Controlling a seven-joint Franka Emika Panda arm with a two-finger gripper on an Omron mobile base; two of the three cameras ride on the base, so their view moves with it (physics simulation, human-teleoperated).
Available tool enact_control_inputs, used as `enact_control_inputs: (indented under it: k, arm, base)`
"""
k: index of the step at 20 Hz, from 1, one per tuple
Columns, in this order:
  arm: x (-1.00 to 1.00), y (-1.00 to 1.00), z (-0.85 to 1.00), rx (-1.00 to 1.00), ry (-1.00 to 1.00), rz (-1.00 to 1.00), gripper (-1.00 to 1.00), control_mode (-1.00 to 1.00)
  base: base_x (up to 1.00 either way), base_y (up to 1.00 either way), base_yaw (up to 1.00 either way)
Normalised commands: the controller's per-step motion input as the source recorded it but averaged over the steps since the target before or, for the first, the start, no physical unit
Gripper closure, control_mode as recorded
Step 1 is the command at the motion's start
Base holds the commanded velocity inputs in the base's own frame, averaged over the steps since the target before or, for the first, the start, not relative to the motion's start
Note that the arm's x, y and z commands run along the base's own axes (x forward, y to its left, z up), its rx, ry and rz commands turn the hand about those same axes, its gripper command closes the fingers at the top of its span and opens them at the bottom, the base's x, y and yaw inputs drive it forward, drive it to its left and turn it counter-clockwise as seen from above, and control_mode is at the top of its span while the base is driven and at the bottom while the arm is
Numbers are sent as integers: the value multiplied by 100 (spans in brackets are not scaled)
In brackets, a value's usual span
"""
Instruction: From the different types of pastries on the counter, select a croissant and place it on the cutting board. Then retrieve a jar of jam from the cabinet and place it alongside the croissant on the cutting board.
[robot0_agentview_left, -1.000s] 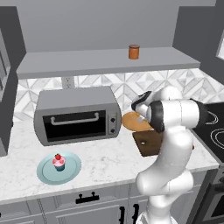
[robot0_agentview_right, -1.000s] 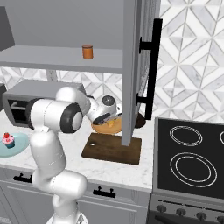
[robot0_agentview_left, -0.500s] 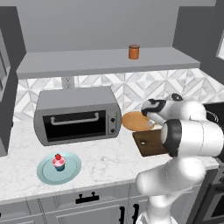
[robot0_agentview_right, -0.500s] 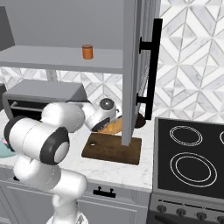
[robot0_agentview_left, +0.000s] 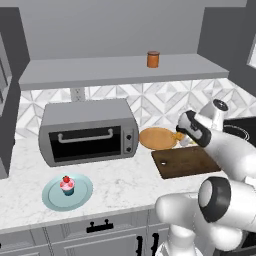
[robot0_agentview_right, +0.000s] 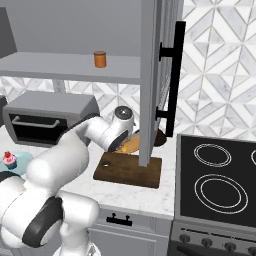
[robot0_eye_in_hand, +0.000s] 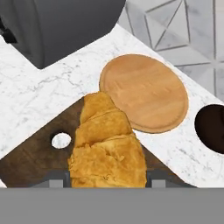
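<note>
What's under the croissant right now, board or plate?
In the hand view the croissant, held in the gripper, hangs over the cutting board; its tip overlaps the round tan plate. Whether it touches the board is hidden.

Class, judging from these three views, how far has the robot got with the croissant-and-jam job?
Done: the croissant is off the tan plate.
In hand: the gripper holds it between its fingers over the cutting board, not yet released.
Left: set it down, then fetch the jam jar, standing on the cabinet shelf, and put it beside the croissant.
</note>
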Motion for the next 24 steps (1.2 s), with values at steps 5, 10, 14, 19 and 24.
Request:
enact_control_inputs:
  k: [5, 10, 14, 19, 24]
  arm:
    - [-99, 11, -17, -6, 6, 14, 100, -100]
    - [-7, 39, 0, -6, 0, 2, 100, -100]
    - [4, 25, -2, -6, -2, 1, 100, -100]
    - [1, -7, 0, -2, -3, 0, 100, -100]
    - [0, -27, 0, 0, -6, 0, 100, -100]
  base:
    - [0, 0, 0]
    - [0, 0, 0]
    - [0, 0, 0]
    - [0, 0, 0]
    - [0, 0, 0]
